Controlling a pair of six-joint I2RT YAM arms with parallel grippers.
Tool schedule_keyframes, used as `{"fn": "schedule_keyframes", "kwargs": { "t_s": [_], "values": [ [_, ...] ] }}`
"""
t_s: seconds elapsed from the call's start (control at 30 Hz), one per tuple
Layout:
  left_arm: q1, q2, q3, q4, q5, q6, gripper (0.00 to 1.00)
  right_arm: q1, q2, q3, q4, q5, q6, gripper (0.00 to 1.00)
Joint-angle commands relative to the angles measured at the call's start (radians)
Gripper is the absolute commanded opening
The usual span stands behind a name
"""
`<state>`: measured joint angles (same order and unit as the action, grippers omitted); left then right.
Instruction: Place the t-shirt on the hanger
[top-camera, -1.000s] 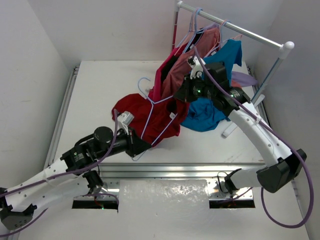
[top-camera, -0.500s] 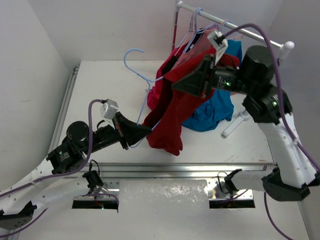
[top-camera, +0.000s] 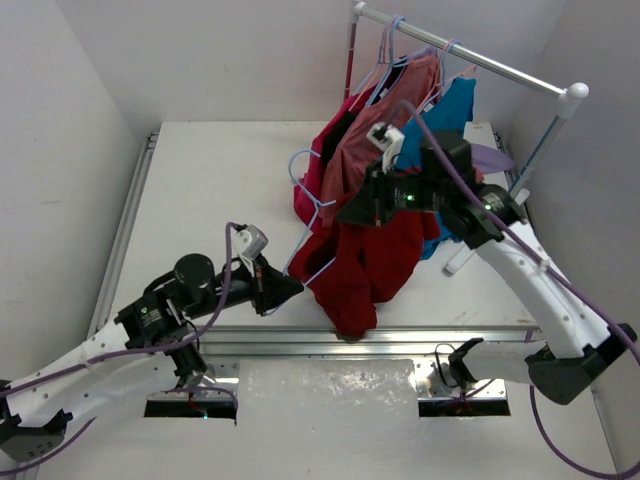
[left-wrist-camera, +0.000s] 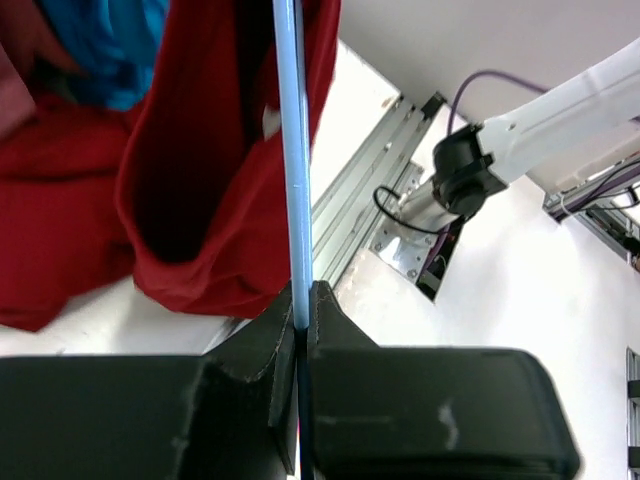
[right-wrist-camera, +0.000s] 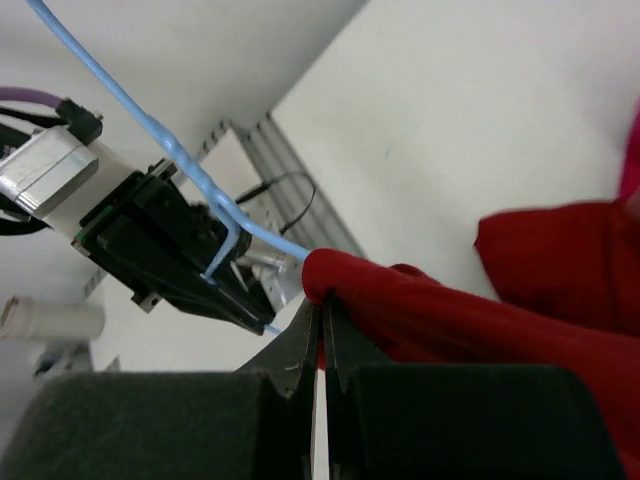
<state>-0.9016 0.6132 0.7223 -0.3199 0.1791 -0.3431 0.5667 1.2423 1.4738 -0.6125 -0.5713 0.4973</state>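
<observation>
The dark red t-shirt (top-camera: 375, 265) hangs in a bunch from my right gripper (top-camera: 348, 213), which is shut on a fold of it above the table's front middle. In the right wrist view the jaws (right-wrist-camera: 320, 312) pinch the red cloth (right-wrist-camera: 450, 320). The pale blue hanger (top-camera: 298, 165) stands tilted, hook up and toward the rack. My left gripper (top-camera: 292, 290) is shut on its lower end. In the left wrist view the hanger's bar (left-wrist-camera: 293, 150) runs up from the shut jaws (left-wrist-camera: 303, 297), with the t-shirt (left-wrist-camera: 220, 200) draped round it.
A clothes rack (top-camera: 470, 55) stands at the back right with a salmon-pink shirt (top-camera: 350, 150), a magenta shirt (top-camera: 308, 200) and a blue shirt (top-camera: 455, 110) on hangers. An aluminium rail (top-camera: 430, 338) runs along the table's front edge.
My right gripper has come toward the table's front and slightly left with the t-shirt, which now hangs nearer the front edge. The hanger's hook has swung right toward the rack; my left gripper has barely moved.
</observation>
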Motion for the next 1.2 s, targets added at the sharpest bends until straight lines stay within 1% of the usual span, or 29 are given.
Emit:
{"fn": "schedule_keyframes", "kwargs": {
  "t_s": [0.0,0.03,0.07,0.1,0.13,0.17,0.2,0.27,0.37,0.4,0.43,0.5,0.53,0.57,0.6,0.63,0.67,0.7,0.8,0.83,0.87,0.9,0.93,0.97,1.0,1.03,1.1,1.13,1.17],
  "values": [
    [-0.002,0.026,-0.044,0.240,0.035,-0.052,0.00,0.030,0.006,-0.041,0.117,-0.142,0.014,0.00],
    [-0.003,0.045,-0.059,0.270,0.046,-0.063,0.00,0.036,0.011,-0.046,0.117,-0.160,0.007,0.00],
    [-0.003,0.051,-0.096,0.338,0.056,-0.074,0.00,0.038,0.008,-0.056,0.126,-0.177,0.007,0.00],
    [-0.003,0.051,-0.122,0.373,0.069,-0.094,0.00,0.038,0.005,-0.093,0.143,-0.199,0.012,0.00],
    [-0.003,0.042,-0.151,0.412,0.072,-0.103,0.00,0.038,-0.001,-0.116,0.186,-0.270,0.017,0.00],
    [-0.003,0.031,-0.182,0.482,0.071,-0.112,0.00,0.038,-0.012,-0.141,0.201,-0.297,0.023,0.00],
    [-0.003,0.017,-0.240,0.508,0.059,-0.126,0.00,0.036,-0.018,-0.180,0.212,-0.306,0.021,0.00],
    [-0.003,-0.030,-0.285,0.561,0.045,-0.131,0.00,0.033,-0.041,-0.214,0.201,-0.270,-0.012,0.03],
    [-0.003,-0.076,-0.313,0.536,0.005,-0.119,0.00,0.018,-0.070,-0.260,0.183,-0.173,-0.043,0.10],
    [-0.003,-0.087,-0.314,0.527,0.003,-0.114,0.00,0.015,-0.076,-0.276,0.183,-0.151,-0.051,0.16],
    [-0.003,-0.096,-0.317,0.518,0.003,-0.109,0.00,0.012,-0.081,-0.282,0.189,-0.132,-0.055,0.26],
    [-0.003,-0.107,-0.328,0.518,0.008,-0.102,0.00,0.009,-0.089,-0.297,0.203,-0.084,-0.068,0.31],
    [-0.003,-0.109,-0.340,0.524,0.011,-0.100,0.00,0.006,-0.087,-0.299,0.212,-0.075,-0.072,0.37],
    [-0.003,-0.112,-0.348,0.536,0.014,-0.100,0.00,0.002,-0.086,-0.296,0.214,-0.067,-0.084,0.53],
    [-0.003,-0.112,-0.356,0.544,0.017,-0.103,0.00,0.001,-0.078,-0.281,0.194,-0.046,-0.094,0.58],
    [-0.003,-0.110,-0.363,0.551,0.020,-0.105,0.00,-0.004,-0.076,-0.268,0.180,-0.029,-0.106,0.66],
    [-0.003,-0.110,-0.379,0.567,0.023,-0.106,0.00,-0.002,-0.076,-0.242,0.169,-0.015,-0.129,0.80],
    [-0.003,-0.107,-0.385,0.571,0.023,-0.108,0.00,-0.004,-0.079,-0.230,0.159,-0.006,-0.141,0.84],
    [-0.005,-0.098,-0.397,0.573,0.002,-0.106,0.00,-0.005,-0.125,-0.202,0.145,0.002,-0.213,0.86],
    [-0.003,-0.098,-0.394,0.565,-0.001,-0.105,0.00,-0.004,-0.167,-0.201,0.148,0.008,-0.241,0.86],
    [-0.003,-0.093,-0.393,0.562,-0.006,-0.102,0.00,-0.004,-0.190,-0.201,0.151,0.025,-0.300,0.87],
    [-0.003,-0.089,-0.386,0.561,-0.004,-0.102,0.00,-0.004,-0.214,-0.217,0.160,0.048,-0.330,0.87],
    [-0.005,-0.086,-0.383,0.558,0.000,-0.100,0.00,-0.004,-0.240,-0.234,0.192,0.123,-0.362,0.87],
    [-0.003,-0.082,-0.379,0.556,0.014,-0.100,0.00,-0.004,-0.291,-0.256,0.210,0.166,-0.435,0.87],
    [-0.003,-0.075,-0.368,0.555,0.019,-0.100,0.00,-0.004,-0.314,-0.312,0.259,0.207,-0.465,0.87],
    [-0.003,-0.069,-0.363,0.545,0.023,-0.102,0.00,-0.004,-0.352,-0.340,0.281,0.265,-0.570,0.87],
    [-0.005,-0.052,-0.344,0.539,0.043,-0.102,0.00,-0.004,-0.385,-0.432,0.335,0.277,-0.675,0.88],
    [-0.003,-0.046,-0.336,0.530,0.051,-0.105,0.00,-0.005,-0.397,-0.461,0.356,0.289,-0.777,0.88],
    [-0.003,-0.032,-0.330,0.527,0.078,-0.103,0.00,-0.004,-0.412,-0.508,0.375,0.280,-0.814,0.89]
  ]
}}
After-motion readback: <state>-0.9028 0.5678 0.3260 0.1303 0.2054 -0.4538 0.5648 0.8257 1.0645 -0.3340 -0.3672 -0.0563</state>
